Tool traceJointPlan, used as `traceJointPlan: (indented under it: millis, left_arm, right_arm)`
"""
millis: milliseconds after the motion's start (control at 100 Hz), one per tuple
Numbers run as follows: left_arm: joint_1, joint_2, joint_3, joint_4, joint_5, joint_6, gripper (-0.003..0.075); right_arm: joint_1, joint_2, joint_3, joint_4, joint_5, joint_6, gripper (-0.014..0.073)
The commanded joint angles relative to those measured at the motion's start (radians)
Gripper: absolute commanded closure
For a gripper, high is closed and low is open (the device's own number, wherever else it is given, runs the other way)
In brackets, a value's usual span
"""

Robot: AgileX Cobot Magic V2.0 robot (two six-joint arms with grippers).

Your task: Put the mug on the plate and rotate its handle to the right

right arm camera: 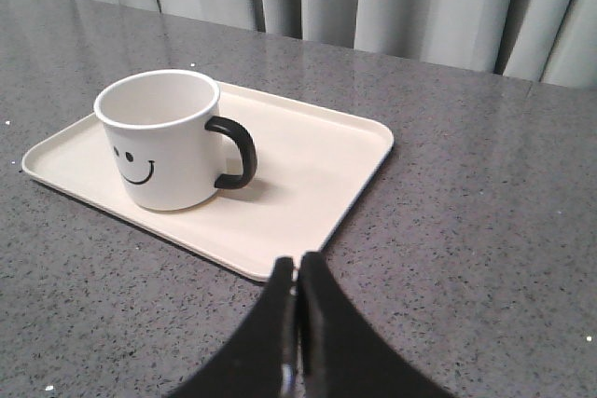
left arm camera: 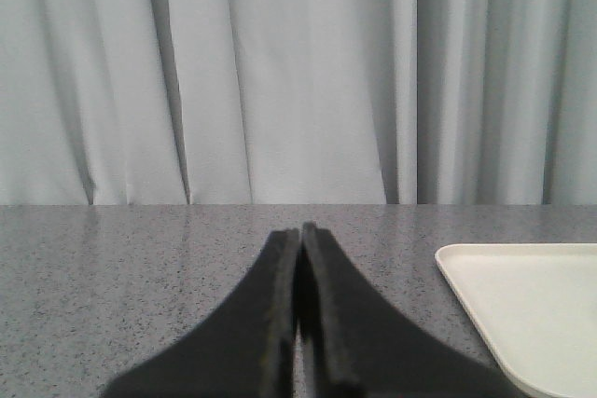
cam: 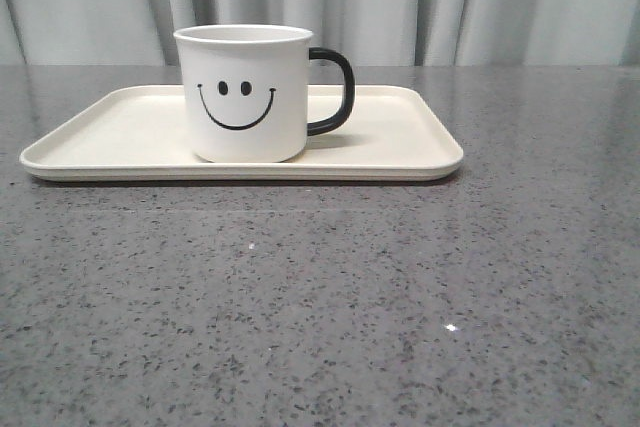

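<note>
left pincer [left arm camera: 300, 240] closed, empty | right pincer [right arm camera: 297, 272] closed, empty | mug [cam: 245, 94] upright on plate [cam: 410, 147]

Your left black end effector [left arm camera: 300, 230] has its two fingers pressed together, empty, held low over the bench. Your right black end effector [right arm camera: 298, 263] is likewise closed and empty.

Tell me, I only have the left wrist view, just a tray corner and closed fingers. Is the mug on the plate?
Observer: Yes, the mug stands upright on the plate.
Operator: Which way is its handle?
Observer: The handle points right in the front view, smiley toward the camera.
Operator: And the right gripper?
Observer: The right gripper is shut, empty, clear of the plate's near edge.
</note>
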Motion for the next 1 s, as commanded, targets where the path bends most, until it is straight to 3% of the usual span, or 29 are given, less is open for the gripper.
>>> traceJointPlan:
  millis: [0,240,410,990]
  left_arm:
    - [-0.009,-0.024,-0.02,0.006,-0.042,-0.009,0.074]
    - [-0.009,-0.052,-0.02,0.1,0.072,-0.009,0.074]
    - [-0.009,-0.052,0.031,0.109,-0.026,-0.011,0.074]
    - [-0.006,-0.052,0.028,0.109,0.001,-0.011,0.074]
  right_arm:
    - [0.002,-0.002,-0.024,0.051,-0.015,-0.009,0.0655]
    - [0.002,-0.002,-0.024,0.052,-0.015,-0.009,0.0655]
    - [0.002,-0.002,-0.024,0.052,-0.015,-0.009,0.0655]
    - [0.002,-0.002,-0.024,0.052,-0.015,-0.009,0.0655]
